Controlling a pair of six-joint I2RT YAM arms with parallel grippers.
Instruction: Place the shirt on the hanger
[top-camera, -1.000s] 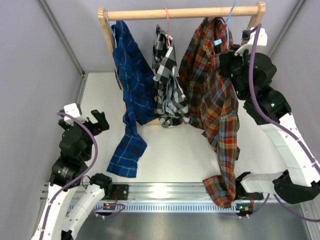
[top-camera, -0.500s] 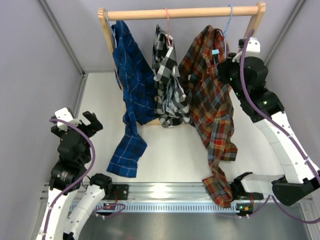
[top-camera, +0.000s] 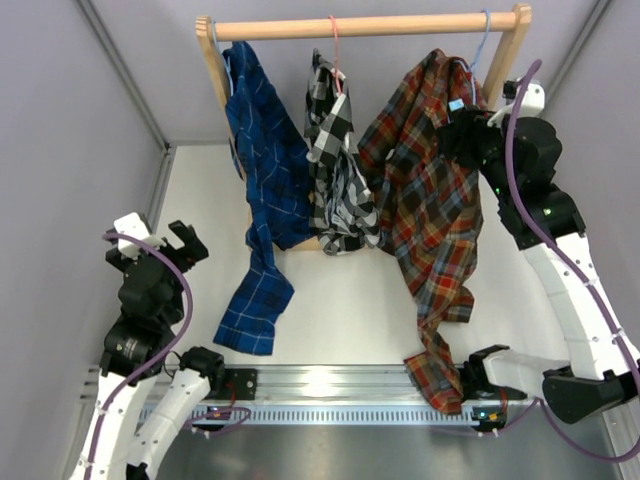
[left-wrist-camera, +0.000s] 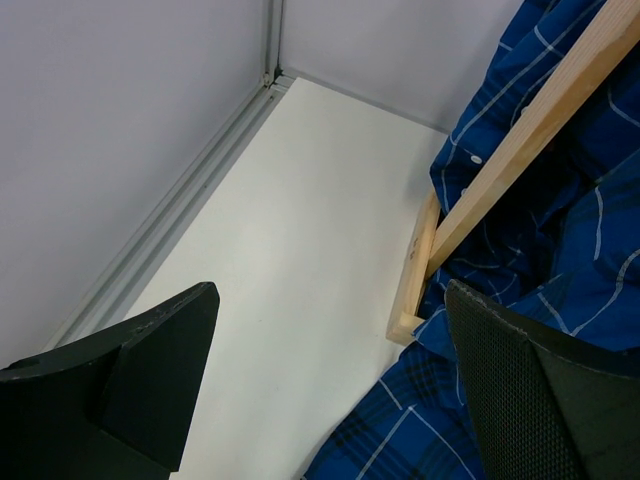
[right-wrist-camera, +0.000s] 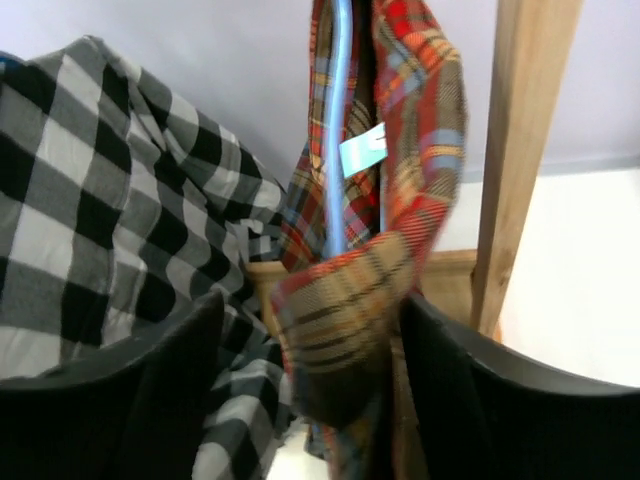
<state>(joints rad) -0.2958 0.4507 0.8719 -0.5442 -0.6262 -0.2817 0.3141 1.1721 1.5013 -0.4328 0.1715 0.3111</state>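
L. hand: two black fingers spread wide, nothing betw. them, white surface below. Right: slanted wooden post meets a wooden foot on the surface; dark blue plaid shirt on both sides of post. Left: grey wall w/ metal rail along its base.

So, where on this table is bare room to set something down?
Bare white tabletop lies left of the dark blue plaid shirt, and in front between it and the red-orange plaid shirt. Under the wooden rack it is crowded.
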